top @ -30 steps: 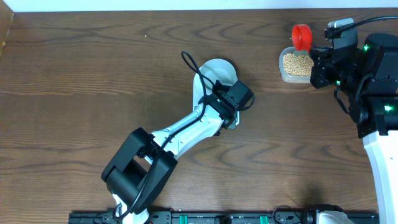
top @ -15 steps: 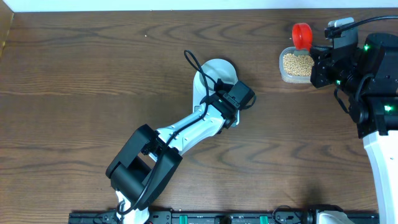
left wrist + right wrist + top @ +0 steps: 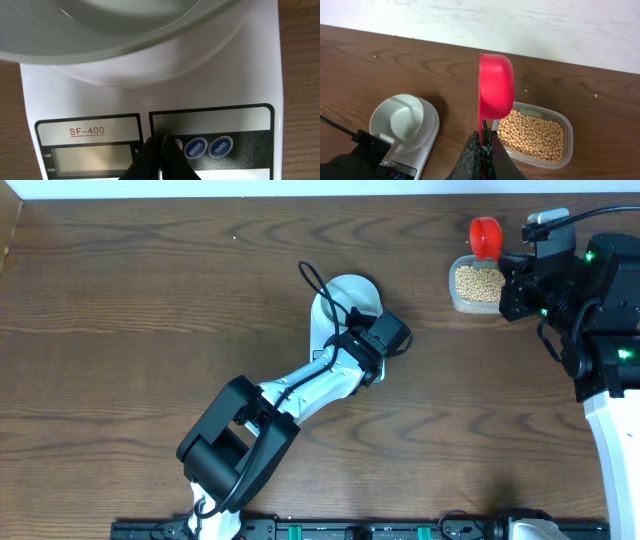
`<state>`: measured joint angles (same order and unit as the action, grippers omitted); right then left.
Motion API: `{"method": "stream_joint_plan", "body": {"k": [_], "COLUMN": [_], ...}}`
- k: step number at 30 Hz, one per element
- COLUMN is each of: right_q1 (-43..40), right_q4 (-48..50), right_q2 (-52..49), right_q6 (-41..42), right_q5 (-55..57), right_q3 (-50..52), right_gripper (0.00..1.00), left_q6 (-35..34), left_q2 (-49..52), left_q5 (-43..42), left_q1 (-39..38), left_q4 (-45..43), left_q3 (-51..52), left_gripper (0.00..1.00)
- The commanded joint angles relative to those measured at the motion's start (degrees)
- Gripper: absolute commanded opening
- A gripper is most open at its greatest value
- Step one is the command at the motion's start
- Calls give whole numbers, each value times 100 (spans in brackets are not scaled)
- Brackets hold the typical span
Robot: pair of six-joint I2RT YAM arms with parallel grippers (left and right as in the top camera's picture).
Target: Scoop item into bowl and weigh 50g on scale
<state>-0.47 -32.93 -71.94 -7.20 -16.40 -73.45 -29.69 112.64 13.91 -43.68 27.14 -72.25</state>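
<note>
L end effector (image 3: pixel 162 141) shut, tip still at scale (image 3: pixel 210 90) button (image 3: pixel 178 145), elbow and end effector shifted slightly; R end effector (image 3: pixel 482 144) clamped on scoop (image 3: pixel 496 85), unmoved. Scooping pending.

Even bright light, soft shadows, bowl (image 3: pixel 125 30) blurred close up, overhead sharp

Right tool (image 3: pixel 482 145) clamped on the handle of red plastic scoop (image 3: pixel 496 85). The scoop's cup points up and is turned on edge, inside not visible. Just right of the scoop and behind it sits clear rounded-rectangular plastic tub (image 3: pixel 568 131), holding small round tan-yellow beans (image 3: pixel 530 135). Left of the scoop is white flat rectangular scale (image 3: pixel 431 125) with small round pale bowl (image 3: pixel 400 120) on top. Black arm part (image 3: pixel 355 160) overlaps the scale's front, lower left of the scoop. Everything rests on brown wood surface (image 3: pixel 395 65). A stray bean (image 3: pixel 595 95) lies far right of the scoop. White wall (image 3: pixel 520 20) behind.
</note>
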Motion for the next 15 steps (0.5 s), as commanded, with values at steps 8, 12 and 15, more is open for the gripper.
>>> {"method": "stream_joint_plan", "body": {"k": [8, 12, 15], "right_q1": [-31, -31, -31], "right_q4": [15, 17, 17], "right_q2": [15, 15, 15], "right_q6": [-109, -127, -129], "right_q5": [44, 44, 44], "right_q3": [-133, -133, -133], "right_gripper": [1, 1, 1], "left_q6": [26, -61, -61], "left_q2": [269, 269, 269], "left_q5": [-142, -214, -302], "left_q1": [15, 15, 15], "left_q4": [-48, -50, -48], "left_q3": [4, 4, 4], "left_gripper": [7, 7, 7]}}
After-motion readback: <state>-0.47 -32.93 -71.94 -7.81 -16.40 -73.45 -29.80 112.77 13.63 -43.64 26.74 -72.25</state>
